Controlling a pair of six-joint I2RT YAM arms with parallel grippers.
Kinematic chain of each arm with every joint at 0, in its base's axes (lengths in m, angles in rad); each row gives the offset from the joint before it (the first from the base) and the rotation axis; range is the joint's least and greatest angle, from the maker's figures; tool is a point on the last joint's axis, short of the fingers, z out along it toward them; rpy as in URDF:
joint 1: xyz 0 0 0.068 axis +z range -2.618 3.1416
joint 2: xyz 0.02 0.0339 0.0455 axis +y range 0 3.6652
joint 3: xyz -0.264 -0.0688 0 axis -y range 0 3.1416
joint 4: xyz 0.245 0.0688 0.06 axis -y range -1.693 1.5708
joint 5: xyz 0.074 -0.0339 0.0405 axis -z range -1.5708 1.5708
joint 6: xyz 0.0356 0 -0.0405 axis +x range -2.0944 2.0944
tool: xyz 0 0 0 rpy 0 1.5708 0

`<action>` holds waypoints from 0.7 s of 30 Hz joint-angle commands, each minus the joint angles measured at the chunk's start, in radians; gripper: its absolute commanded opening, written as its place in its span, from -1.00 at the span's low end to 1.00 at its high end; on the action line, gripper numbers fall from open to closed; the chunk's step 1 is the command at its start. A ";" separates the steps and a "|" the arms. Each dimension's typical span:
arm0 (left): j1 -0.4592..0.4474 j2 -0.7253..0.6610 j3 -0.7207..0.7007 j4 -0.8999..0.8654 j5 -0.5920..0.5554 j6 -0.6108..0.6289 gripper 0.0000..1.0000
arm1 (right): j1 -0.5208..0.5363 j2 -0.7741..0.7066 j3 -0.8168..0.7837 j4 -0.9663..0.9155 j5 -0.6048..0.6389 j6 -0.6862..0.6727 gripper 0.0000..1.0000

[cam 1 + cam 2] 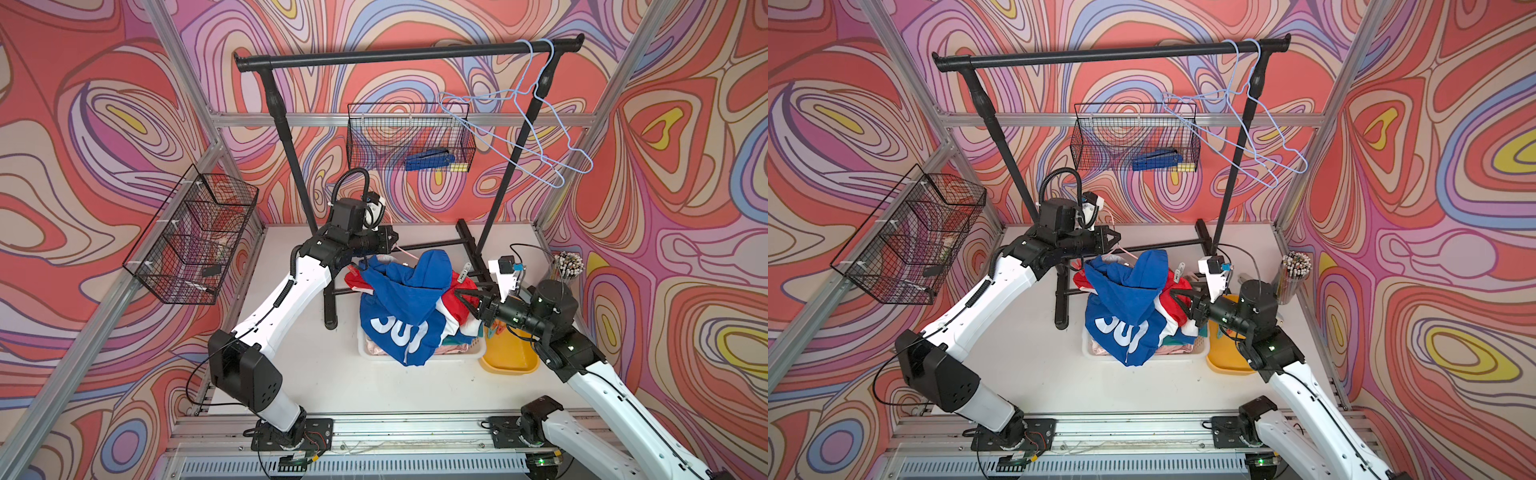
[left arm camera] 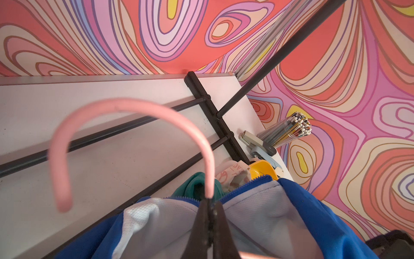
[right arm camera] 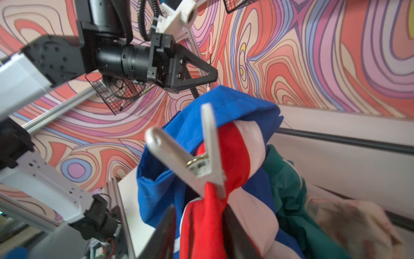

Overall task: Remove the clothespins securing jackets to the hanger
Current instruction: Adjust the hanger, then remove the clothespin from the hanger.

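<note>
The left gripper (image 2: 209, 203), jaws pressed together, pinches the neck of the pink hanger (image 2: 125, 106) just above the blue-red-white hooded jacket (image 1: 409, 291). The right gripper (image 3: 199, 209) stands spread, its fingers either side of the jacket's red fold. A grey clothespin (image 3: 195, 161) is clipped onto that fold just beyond the fingertips. The teal jacket (image 3: 289, 190) and pale pink jacket (image 3: 358, 219) lie heaped beside it, over a white basket (image 1: 376, 356).
</note>
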 commanded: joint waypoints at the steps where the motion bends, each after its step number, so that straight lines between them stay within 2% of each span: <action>1: 0.005 0.024 0.031 0.025 -0.016 -0.005 -1.00 | 0.005 -0.025 0.027 -0.016 0.014 0.001 0.25; 4: 0.005 0.033 0.034 0.021 -0.018 0.003 -1.00 | 0.005 -0.045 0.030 -0.016 0.040 0.012 0.44; 9: 0.005 0.056 0.034 0.023 0.001 0.014 -1.00 | 0.005 -0.033 0.087 -0.024 0.095 -0.015 0.53; 15: 0.005 0.073 0.011 0.054 0.023 0.002 -1.00 | 0.000 0.066 0.137 0.062 0.078 0.003 0.31; 21: 0.005 0.076 -0.004 0.057 0.023 0.017 -1.00 | -0.068 0.114 0.166 0.077 0.012 0.021 0.27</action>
